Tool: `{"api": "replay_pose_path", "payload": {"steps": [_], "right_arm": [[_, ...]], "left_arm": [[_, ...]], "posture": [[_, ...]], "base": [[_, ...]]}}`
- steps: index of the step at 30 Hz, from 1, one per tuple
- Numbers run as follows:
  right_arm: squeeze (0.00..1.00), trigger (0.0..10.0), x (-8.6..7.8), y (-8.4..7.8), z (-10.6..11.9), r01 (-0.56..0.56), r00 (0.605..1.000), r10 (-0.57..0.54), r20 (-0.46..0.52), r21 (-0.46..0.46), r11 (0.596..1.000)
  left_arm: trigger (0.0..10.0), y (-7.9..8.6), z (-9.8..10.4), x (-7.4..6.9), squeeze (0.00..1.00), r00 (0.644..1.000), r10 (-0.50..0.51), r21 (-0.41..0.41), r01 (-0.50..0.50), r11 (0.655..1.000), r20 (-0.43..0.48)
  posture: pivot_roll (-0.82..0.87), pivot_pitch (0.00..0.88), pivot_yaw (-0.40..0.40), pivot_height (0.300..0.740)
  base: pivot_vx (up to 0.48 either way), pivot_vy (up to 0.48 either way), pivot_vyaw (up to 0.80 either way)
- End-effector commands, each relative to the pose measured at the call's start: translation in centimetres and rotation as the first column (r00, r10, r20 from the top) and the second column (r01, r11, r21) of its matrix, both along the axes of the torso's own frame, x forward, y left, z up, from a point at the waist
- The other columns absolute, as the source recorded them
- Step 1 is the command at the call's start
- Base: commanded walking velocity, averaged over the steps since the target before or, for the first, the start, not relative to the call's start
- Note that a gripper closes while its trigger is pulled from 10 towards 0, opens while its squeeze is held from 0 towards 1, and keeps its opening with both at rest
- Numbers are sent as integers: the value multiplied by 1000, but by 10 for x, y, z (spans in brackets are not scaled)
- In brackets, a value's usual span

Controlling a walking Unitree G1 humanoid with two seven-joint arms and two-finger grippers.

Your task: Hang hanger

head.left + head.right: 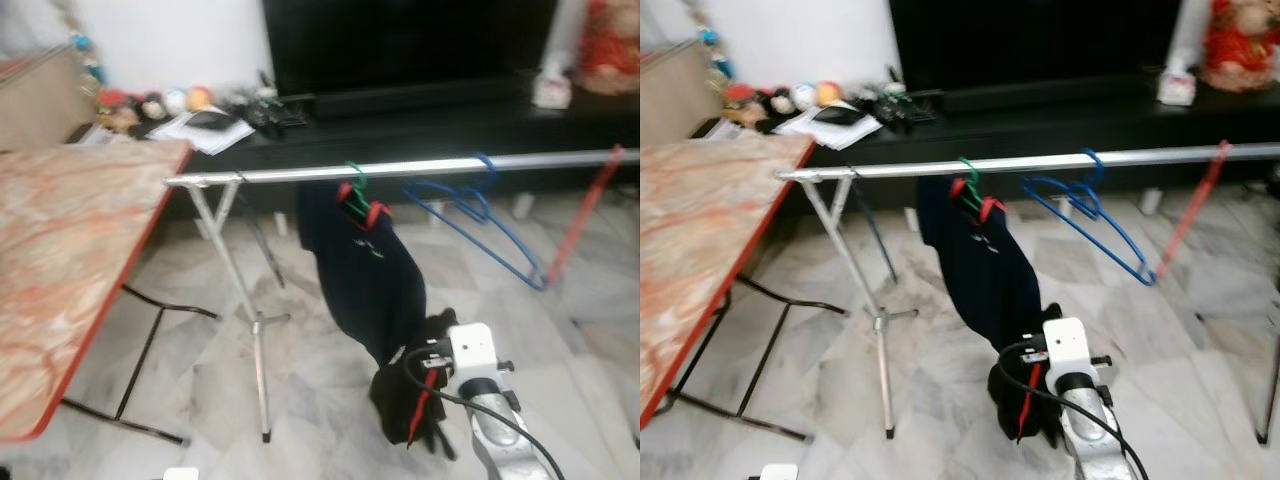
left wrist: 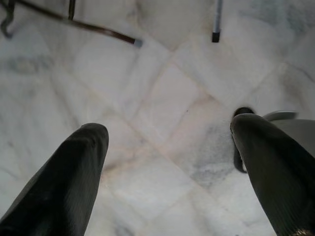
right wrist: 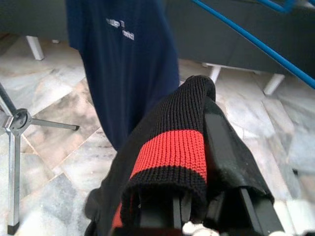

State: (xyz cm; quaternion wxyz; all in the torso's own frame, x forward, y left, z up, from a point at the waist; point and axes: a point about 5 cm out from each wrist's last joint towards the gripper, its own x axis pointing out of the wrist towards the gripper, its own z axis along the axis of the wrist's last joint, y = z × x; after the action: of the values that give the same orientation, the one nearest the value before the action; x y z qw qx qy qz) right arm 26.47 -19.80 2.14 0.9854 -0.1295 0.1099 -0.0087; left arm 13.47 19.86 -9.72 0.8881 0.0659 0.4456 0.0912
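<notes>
Right gripper [image 3: 197, 206] is clamping a black knit garment [image 3: 167, 152] with a red stripe, draping over its fingers. Rail [image 1: 400, 168] is sitting above and beyond it, carrying a navy shirt [image 1: 365, 270] and blue hanger [image 1: 480, 215]. Left gripper [image 2: 167, 162] is hanging spread apart over floor [image 2: 162, 88].

A shiny silver metal rail [image 1: 400, 168] carries a smooth blue plastic hanger [image 1: 478, 222] and a matt navy cloth shirt [image 1: 365, 268]; the black-and-red ribbed knit garment [image 3: 170, 152] looks coarse above the glossy marble floor [image 2: 162, 123].

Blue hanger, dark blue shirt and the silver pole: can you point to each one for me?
blue hanger [image 1: 470, 215], left eye view, on its wire frame below the hook.
dark blue shirt [image 1: 365, 275], left eye view, middle of the cloth.
silver pole [image 1: 890, 170], right eye view, bare stretch left of the shirt.
</notes>
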Motion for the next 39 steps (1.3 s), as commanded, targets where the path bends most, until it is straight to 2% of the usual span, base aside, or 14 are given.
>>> {"api": "replay_pose_path", "payload": {"steps": [1,5,6,8,10,13,23,39], "right_arm": [[0,10000,5,10,5,-28,999,27,33,18,999],[0,10000,7,11,-1,-43,999,43,-11,35,998],[0,10000,7,11,-4,-20,999,22,-27,76,997],[0,10000,8,10,-6,-6,999,9,-36,97,995],[0,10000,10,9,-12,41,996,-27,-85,161,986],[0,10000,12,10,-15,47,993,-26,-111,191,980],[0,10000,3,6,-36,63,973,-22,-229,174,983],[0,10000,7,10,-36,34,974,4,-227,162,986]], "left_arm": [[10000,7,-1,-4,0,1000,15,15,-15,1000,-17],[10000,5,0,-3,0,1000,15,13,-15,1000,-14],[10000,5,0,-3,0,1000,15,12,-15,1000,-14],[10000,5,0,-3,0,1000,16,12,-15,1000,-14],[10000,5,0,-2,0,1000,16,11,-16,1000,-13],[10000,5,0,-2,0,1000,18,10,-18,1000,-12],[10000,3,0,-2,0,1000,22,8,-21,1000,-10],[10000,3,0,-2,0,1000,20,8,-20,1000,-10]], "posture": [[-150,0,71,740],[-151,0,67,740],[-151,0,67,740],[-151,0,67,740],[-148,0,66,740],[-148,0,66,740],[-147,0,64,740],[-142,0,63,740]], "base": [[0,0,800],[0,0,589],[0,0,0],[0,0,0],[0,0,0],[0,0,0],[0,0,0],[0,0,0]]}}
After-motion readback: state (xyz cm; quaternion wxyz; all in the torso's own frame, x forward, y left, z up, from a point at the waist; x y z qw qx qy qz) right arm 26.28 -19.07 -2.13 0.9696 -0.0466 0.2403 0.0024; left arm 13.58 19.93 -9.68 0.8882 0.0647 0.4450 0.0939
